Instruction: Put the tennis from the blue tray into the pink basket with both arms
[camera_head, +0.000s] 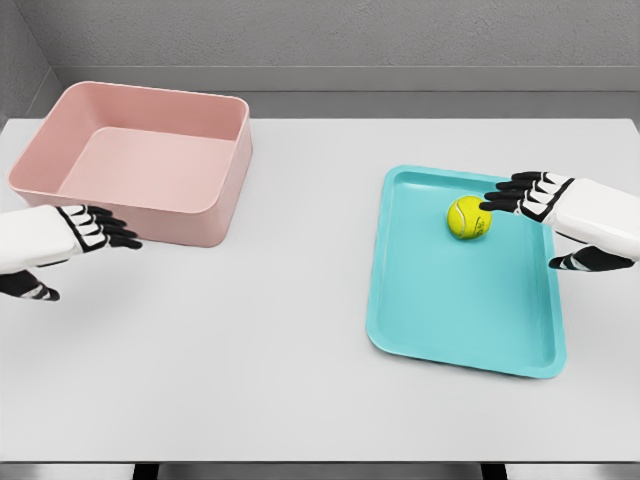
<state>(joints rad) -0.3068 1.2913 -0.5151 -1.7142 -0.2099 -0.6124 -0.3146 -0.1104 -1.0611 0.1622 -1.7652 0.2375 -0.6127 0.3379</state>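
A yellow-green tennis ball (467, 217) lies in the upper part of the blue tray (440, 310) on the right of the white table. My right hand (530, 215) comes in from the right over the tray, fingers spread, its fingertips (495, 200) at the ball's right side; the thumb (575, 262) hangs lower and apart, and nothing is grasped. The pink basket (190, 215) stands empty at the far left. My left hand (95, 240) hovers open at the basket's near left corner, its fingers pointing right along the front wall.
The white table (280, 340) stretches between basket and tray. Its front edge runs along the bottom of the view. A grey wall rises behind the table.
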